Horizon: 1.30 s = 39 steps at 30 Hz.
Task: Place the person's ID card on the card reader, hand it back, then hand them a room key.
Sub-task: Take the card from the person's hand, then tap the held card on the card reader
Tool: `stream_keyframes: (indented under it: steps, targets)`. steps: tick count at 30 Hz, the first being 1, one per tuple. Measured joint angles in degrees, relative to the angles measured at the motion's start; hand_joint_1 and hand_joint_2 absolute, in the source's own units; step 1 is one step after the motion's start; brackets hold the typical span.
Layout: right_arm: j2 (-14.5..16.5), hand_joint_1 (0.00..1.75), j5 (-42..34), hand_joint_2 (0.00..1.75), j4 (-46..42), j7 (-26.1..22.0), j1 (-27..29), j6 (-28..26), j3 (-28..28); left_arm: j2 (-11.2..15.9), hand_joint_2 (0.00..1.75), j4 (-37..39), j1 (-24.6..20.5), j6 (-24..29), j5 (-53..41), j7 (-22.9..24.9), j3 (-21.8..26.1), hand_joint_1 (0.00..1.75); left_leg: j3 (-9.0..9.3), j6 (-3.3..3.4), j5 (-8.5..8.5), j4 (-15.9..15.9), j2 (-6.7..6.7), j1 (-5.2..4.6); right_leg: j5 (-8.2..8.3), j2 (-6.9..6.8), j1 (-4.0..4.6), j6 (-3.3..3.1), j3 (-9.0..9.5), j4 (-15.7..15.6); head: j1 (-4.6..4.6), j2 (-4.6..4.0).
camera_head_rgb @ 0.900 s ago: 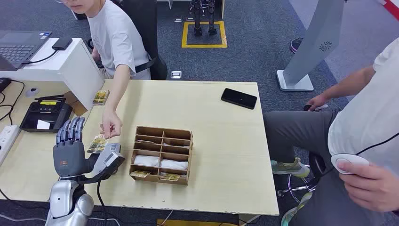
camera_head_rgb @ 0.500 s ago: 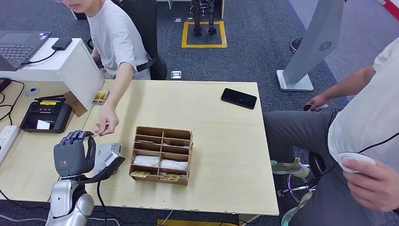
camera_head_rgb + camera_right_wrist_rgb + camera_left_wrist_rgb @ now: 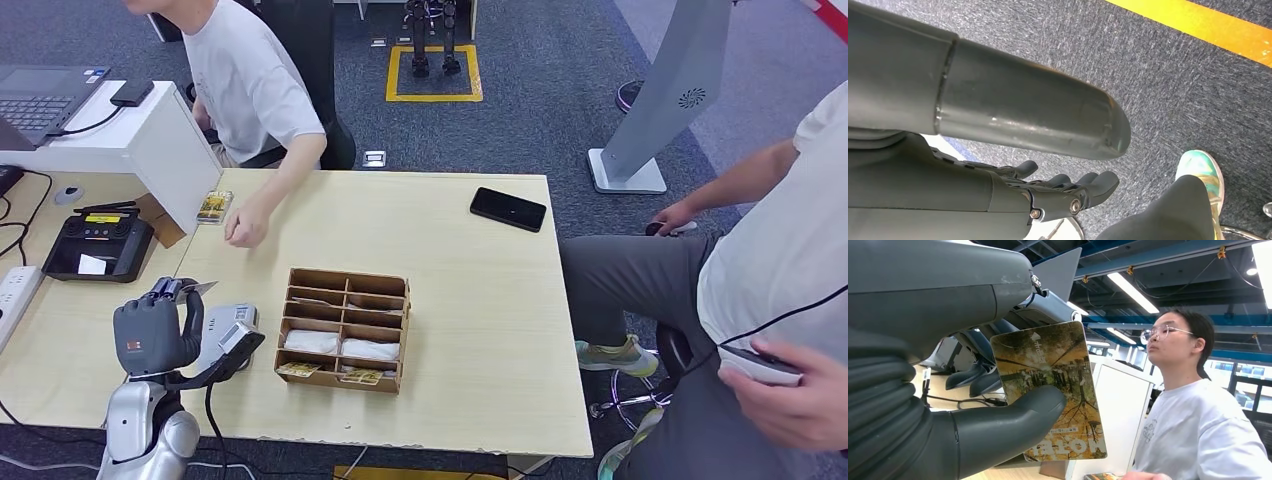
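My left hand hovers over the table's near left part and pinches the person's ID card between thumb and fingers. In the left wrist view the card shows an autumn-tree picture, with my thumb pressed across its face. Just right of this hand, a small grey card reader lies on the table. The person's hand rests on the table farther back, apart from the card. My right hand hangs over the carpet with its fingers loosely extended and nothing in it.
A cardboard tray with several compartments holding cards sits mid-table. Another card lies by a white stand. A black controller is at the left, a phone at the far right. A second person sits to the right.
My left hand's fingers closed on the ID card that the person held out. The person let go and drew their hand back across the table.
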Motion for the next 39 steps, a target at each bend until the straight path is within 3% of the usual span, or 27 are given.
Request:
stream_keyframes:
  steps: [39]
  targets:
    - [0.0, 0.0, 0.0, 0.0, 0.0, -0.01, -0.01, 0.0, 0.0, 0.02, 1.75, 0.03, 0.0, 0.0, 0.0, 0.0, -0.59, 1.75, 0.0, 0.0, 0.0, 0.0, 0.0, 0.0, 0.0, 0.0, 0.0, 0.0, 0.0, 0.0, 0.0, 0.0]
